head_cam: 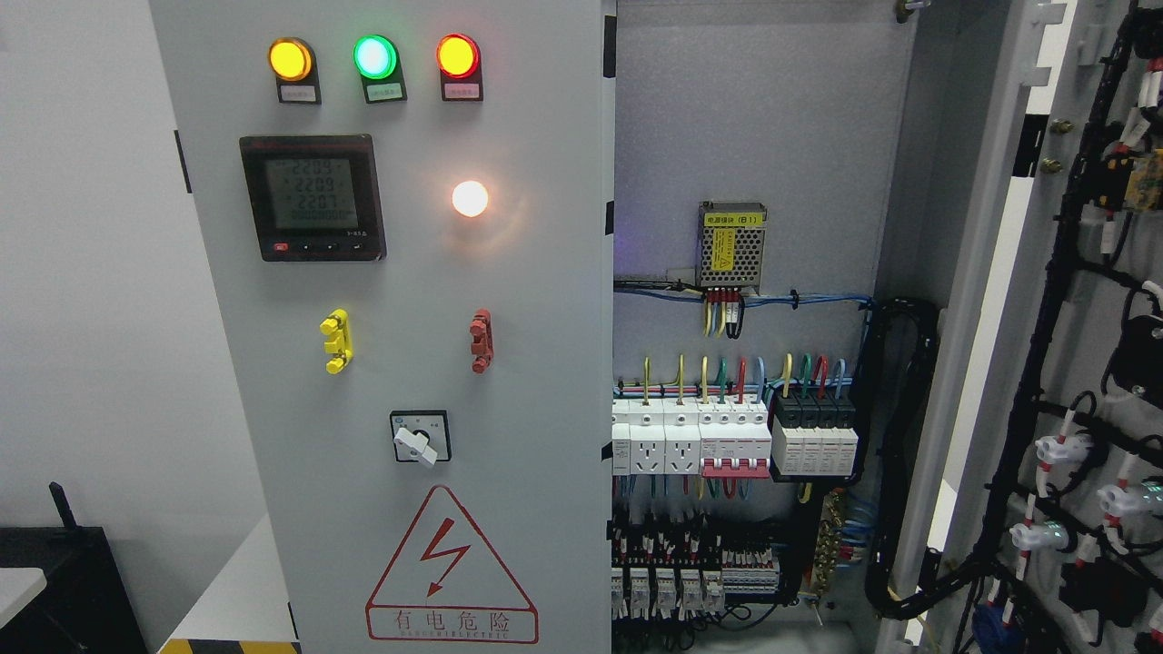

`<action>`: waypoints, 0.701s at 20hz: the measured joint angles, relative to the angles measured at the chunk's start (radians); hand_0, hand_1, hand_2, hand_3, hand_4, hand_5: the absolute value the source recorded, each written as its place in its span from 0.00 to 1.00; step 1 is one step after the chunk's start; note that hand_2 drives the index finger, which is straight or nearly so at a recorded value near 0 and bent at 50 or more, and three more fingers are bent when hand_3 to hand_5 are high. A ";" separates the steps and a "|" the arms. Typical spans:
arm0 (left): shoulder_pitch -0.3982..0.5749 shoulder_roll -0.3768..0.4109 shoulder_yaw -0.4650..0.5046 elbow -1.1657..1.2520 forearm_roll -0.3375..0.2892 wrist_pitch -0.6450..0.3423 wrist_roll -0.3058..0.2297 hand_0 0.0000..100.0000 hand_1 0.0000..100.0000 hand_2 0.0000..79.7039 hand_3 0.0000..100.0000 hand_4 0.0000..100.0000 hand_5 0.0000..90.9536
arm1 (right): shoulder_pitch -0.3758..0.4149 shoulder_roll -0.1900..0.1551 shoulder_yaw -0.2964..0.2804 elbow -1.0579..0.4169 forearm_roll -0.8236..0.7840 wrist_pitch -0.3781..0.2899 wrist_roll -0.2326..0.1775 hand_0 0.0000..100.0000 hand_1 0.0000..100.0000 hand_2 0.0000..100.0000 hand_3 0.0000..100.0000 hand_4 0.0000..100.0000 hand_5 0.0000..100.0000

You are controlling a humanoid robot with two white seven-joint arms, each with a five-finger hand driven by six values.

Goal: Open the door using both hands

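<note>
On left door [400, 363]: three pilot lamps [374, 57], one meter [313, 198]; right door [1072, 363] swung wide; neither hand visible, state unknown.

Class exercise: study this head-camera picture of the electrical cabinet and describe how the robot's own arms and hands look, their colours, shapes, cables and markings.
Nothing can be described: neither arm nor hand shows in this picture. The view holds only the cabinet's closed left door with its lamps and meter, the open right door carrying black wiring, and the breakers inside.
</note>
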 measured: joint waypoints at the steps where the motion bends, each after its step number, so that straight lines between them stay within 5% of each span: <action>1: 0.030 -0.011 0.033 0.019 -0.035 -0.017 -0.002 0.00 0.00 0.00 0.00 0.03 0.00 | 0.000 0.000 0.000 0.000 0.000 0.000 0.000 0.11 0.00 0.00 0.00 0.00 0.00; 14: 0.448 -0.234 0.455 0.346 -0.443 -0.383 -0.003 0.00 0.00 0.00 0.00 0.03 0.00 | 0.000 0.000 0.000 0.000 0.000 0.000 0.000 0.11 0.00 0.00 0.00 0.00 0.00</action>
